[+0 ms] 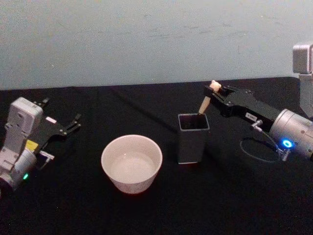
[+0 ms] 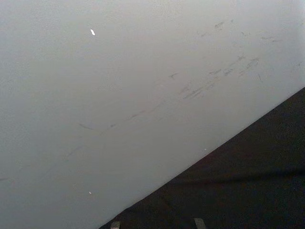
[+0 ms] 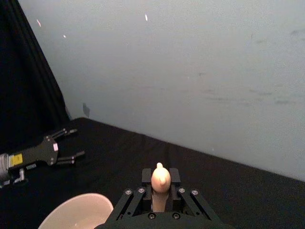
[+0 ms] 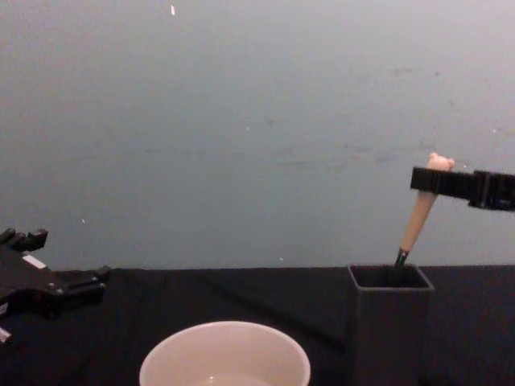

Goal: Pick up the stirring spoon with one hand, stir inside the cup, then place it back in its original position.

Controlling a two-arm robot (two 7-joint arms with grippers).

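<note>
Between right gripper (image 1: 215, 90) fingers: top of spoon (image 1: 204, 104) handle pinched. Lower straight, into holder (image 1: 192, 142) below, before you let go. Left gripper (image 1: 61, 111) parked, fingers spread.

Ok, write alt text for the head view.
The right gripper grips the top of the stirring spoon, which stands tilted in a dark square holder. A cream cup sits left of the holder, and the left gripper rests open at the far left.
</note>
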